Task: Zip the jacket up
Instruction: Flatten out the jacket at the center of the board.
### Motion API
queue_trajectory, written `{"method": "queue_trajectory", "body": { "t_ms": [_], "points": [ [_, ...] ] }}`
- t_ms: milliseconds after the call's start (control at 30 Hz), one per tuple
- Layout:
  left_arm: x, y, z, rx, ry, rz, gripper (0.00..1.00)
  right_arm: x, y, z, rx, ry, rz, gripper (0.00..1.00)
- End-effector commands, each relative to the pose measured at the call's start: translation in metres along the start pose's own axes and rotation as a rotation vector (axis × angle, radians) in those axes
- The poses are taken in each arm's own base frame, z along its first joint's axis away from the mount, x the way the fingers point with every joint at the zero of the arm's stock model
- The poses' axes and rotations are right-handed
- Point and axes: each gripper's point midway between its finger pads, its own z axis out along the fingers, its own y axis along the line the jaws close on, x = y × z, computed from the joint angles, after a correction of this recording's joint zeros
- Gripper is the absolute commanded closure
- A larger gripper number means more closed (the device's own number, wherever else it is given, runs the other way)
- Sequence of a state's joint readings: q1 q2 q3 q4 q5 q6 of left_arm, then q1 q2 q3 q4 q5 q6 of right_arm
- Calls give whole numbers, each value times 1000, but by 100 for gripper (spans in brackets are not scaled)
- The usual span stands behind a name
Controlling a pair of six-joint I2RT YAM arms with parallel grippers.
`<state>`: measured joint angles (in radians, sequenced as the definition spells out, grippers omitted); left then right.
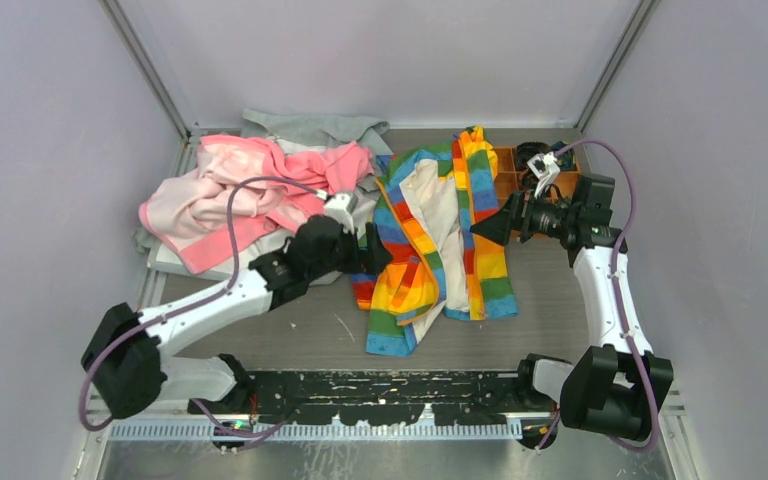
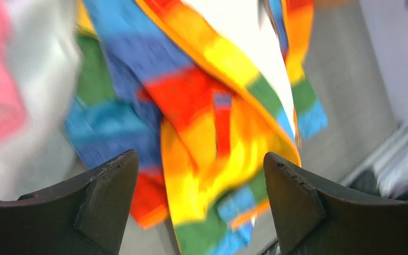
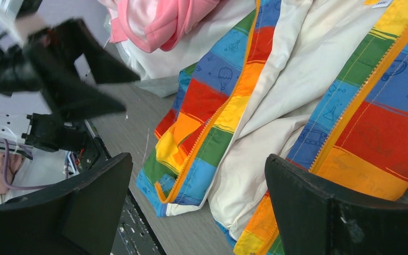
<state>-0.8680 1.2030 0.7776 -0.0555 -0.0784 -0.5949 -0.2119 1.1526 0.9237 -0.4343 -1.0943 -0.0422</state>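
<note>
From above, shows the table (image 1: pixel 310 325) bearing the jacket (image 1: pixel 440 230) unzipped, cream lining up, toward its far edge, pink garment (image 1: pixel 230 195) heaped at the far-left corner; only from the wrists, shows left gripper (image 2: pixel 199 159) and right gripper (image 3: pixel 199 159) both gaping, empty, and teeth of the orange zipper (image 3: pixel 212 129).

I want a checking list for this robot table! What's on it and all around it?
Surface: grey table, clothes across its far half.
Job's things: rainbow-striped soft jacket, lying open, cream lining showing, orange zipper undone.
Clutter: crumpled pink garment; grey garment behind it; orange compartment tray at the back right.
Grippers: left gripper open over the jacket; right gripper open beside it; neither holds anything.
Cables: purple cable loops along the left arm, another along the right.
Surroundings: plain pale walls.
</note>
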Motion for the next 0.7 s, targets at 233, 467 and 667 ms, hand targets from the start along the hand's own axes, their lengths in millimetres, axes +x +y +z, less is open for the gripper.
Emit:
{"method": "queue_trajectory", "body": {
  "t_ms": [233,467,667],
  "points": [
    [-130,54,113,-34,-123,-346,14,-13,2,0,-13,-29,-36,0],
    [-124,101,177,-49,-16,-432,39,-13,1,1,-14,-26,-27,0],
    [-120,117,201,-95,-11,-425,40,-12,-1,2,-18,-22,-13,0]
  ]
}}
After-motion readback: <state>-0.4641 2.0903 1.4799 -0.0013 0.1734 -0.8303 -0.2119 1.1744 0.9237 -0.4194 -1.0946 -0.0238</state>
